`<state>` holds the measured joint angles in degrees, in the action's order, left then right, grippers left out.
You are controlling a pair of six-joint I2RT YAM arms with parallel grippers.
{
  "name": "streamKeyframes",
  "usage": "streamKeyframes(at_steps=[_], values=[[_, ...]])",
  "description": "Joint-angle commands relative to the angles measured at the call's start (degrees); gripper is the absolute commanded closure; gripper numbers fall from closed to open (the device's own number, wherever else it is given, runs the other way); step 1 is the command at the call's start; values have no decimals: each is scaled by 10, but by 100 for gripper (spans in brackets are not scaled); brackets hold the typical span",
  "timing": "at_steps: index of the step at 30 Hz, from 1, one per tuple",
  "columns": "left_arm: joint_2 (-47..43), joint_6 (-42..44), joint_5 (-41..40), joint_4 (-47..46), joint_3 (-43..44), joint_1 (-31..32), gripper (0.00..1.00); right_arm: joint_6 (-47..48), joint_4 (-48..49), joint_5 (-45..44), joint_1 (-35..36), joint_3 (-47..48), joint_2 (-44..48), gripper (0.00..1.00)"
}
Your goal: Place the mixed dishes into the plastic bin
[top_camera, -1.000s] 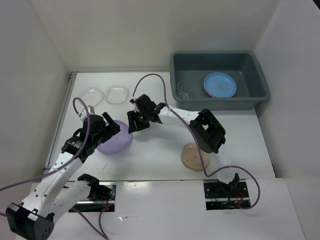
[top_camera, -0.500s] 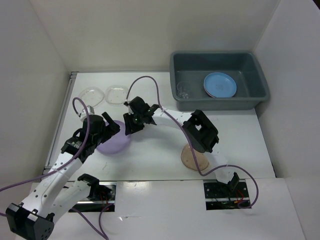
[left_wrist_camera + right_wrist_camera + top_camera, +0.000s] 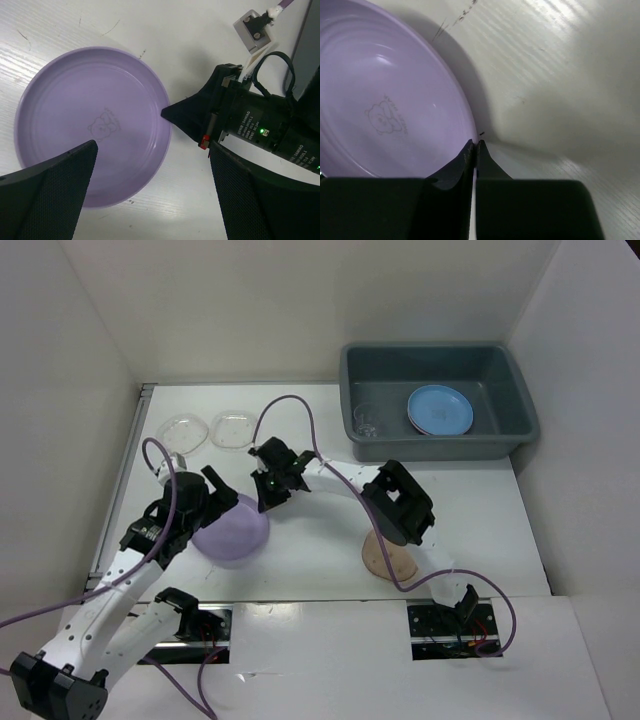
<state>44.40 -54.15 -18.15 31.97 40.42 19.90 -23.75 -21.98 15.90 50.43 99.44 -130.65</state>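
The lavender plate (image 3: 232, 530) (image 3: 90, 125) (image 3: 385, 100) lies left of the table's centre. My right gripper (image 3: 266, 502) (image 3: 475, 144) is shut on its right rim, with one finger inside the plate and one outside. Its black tip (image 3: 169, 114) shows at the rim in the left wrist view. My left gripper (image 3: 215, 492) (image 3: 152, 150) hangs wide open above the plate's left side and holds nothing. In the grey plastic bin (image 3: 440, 450) at the back right lies a blue plate (image 3: 440, 409). Two clear plates (image 3: 184, 429) (image 3: 235, 427) sit at the back left.
A tan speckled plate (image 3: 385, 555) lies near the front, partly under the right arm's elbow (image 3: 400, 502). A small clear item (image 3: 366, 420) sits in the bin's left end. White walls close in the left, back and right sides. A purple cable loops over the table.
My right gripper has moved left to the lavender plate's rim and shut on it. The plate has shifted slightly toward the front right. The left arm has barely moved.
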Motion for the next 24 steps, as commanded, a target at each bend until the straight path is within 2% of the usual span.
streamKeyframes(at_steps=[1, 8, 15, 24], values=[[-17, -1, -25, 8, 3, -4, 1, 25, -20, -59, 5, 19, 45, 100], [-51, -7, -52, 24, 8, -4, 1, 68, -86, -169, -2, 73, 125, 100], [-51, -7, -42, 24, 2, -4, 1, 112, -133, -310, -81, 115, 196, 100], [-51, -12, -19, 8, -14, -4, 1, 130, -127, -380, -294, 127, 269, 100]])
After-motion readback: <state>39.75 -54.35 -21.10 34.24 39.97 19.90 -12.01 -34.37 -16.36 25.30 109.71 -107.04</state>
